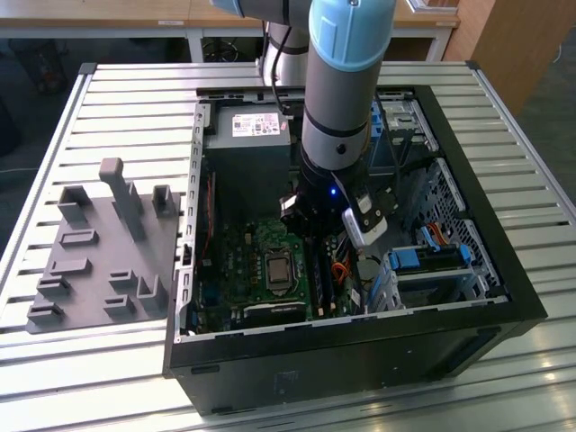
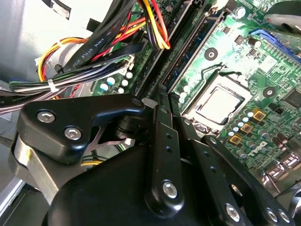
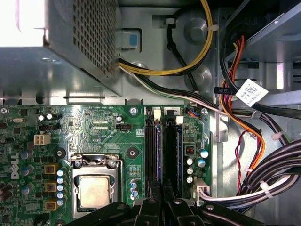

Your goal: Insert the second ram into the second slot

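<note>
The claw [image 3: 162, 200], narrowed over the second ram [image 3: 178, 155] in the second slot [image 3: 179, 180], should press straight down, evenly, until the motherboard [image 3: 94, 127] latches close.

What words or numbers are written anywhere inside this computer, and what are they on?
On the grey box, a white sticker: print too small to read.
A hanging white tag: print too small to read.
Along a black cable: white lettering, too blurred to read surely.
On the green board: tiny white marks, too small to read.
</note>
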Motion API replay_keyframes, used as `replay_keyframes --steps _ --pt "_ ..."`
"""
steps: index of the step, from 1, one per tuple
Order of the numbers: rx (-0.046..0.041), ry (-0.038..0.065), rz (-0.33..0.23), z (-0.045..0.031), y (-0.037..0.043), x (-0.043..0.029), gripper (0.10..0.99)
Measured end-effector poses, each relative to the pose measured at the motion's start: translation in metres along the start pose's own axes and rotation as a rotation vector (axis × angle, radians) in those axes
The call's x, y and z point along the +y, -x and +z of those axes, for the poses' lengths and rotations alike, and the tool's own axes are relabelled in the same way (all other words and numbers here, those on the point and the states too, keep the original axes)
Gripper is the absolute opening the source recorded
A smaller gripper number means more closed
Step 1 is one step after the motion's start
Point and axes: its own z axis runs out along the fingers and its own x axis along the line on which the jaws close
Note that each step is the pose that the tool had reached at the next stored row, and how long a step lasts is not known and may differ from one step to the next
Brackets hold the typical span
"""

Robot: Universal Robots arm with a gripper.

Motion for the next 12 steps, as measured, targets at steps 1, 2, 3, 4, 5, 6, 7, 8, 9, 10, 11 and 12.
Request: replay_keyframes --steps 1,2,3,4,5,6,7,8,9,10,11,12 --pt "0.0000 0.000 0.001 0.0001 0.0001 0.0000 0.129" --pt "-0.0001 0.000 0.001 0.0005 0.0000 0.0001 0.129" --pt "-0.0001 0.000 0.001 0.0013 0.0000 0.0001 0.129" --pt "-0.0001 0.000 0.001 0.0022 0.0001 0.0001 0.129" --pt "-0.0001 0.000 0.001 0.0030 0.0000 0.0000 0.129" --pt "-0.0001 0.000 0.001 0.0036 0.0000 0.0000 0.129" --pt "0.0000 0.000 0.001 0.0037 0.0000 -0.0001 0.129" --pt "0.0000 0.000 0.001 0.0038 0.0000 0.0000 0.129" --pt "0.0000 0.000 0.001 0.0038 0.0000 0.0000 0.129" --pt "0.0000 0.000 0.001 0.0039 0.0000 0.0000 0.129" --pt "0.0000 0.000 0.001 0.0040 0.0000 0.0000 0.129" --pt "-0.0001 0.000 0.001 0.0040 0.0000 0.0000 0.129"
